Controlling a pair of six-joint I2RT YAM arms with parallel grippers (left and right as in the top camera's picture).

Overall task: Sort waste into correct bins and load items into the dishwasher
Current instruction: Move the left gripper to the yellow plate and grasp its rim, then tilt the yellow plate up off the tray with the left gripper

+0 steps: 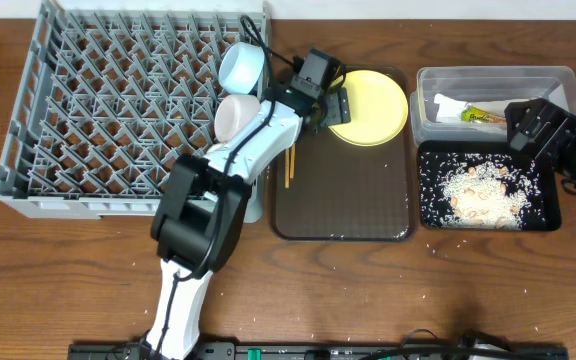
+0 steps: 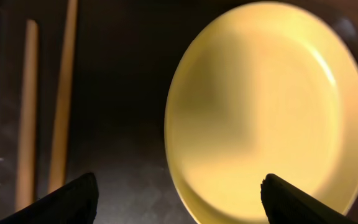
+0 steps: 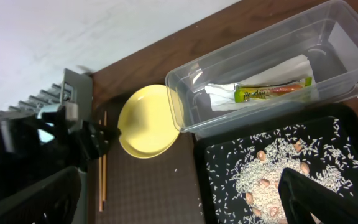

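Note:
The yellow plate lies at the far end of the brown serving tray; it also shows in the left wrist view and the right wrist view. My left gripper is open at the plate's left rim, jaws apart and empty. The chopsticks lie on the tray's left side. The clear tub holds the white napkin and the yellow-green wrapper. The black tray holds rice scraps. My right gripper hangs open above the bins. The light blue bowl and white bowl stand in the grey rack.
The left arm stretches over the rack's right edge. Loose rice grains lie on the brown tray. The small white cup is out of view.

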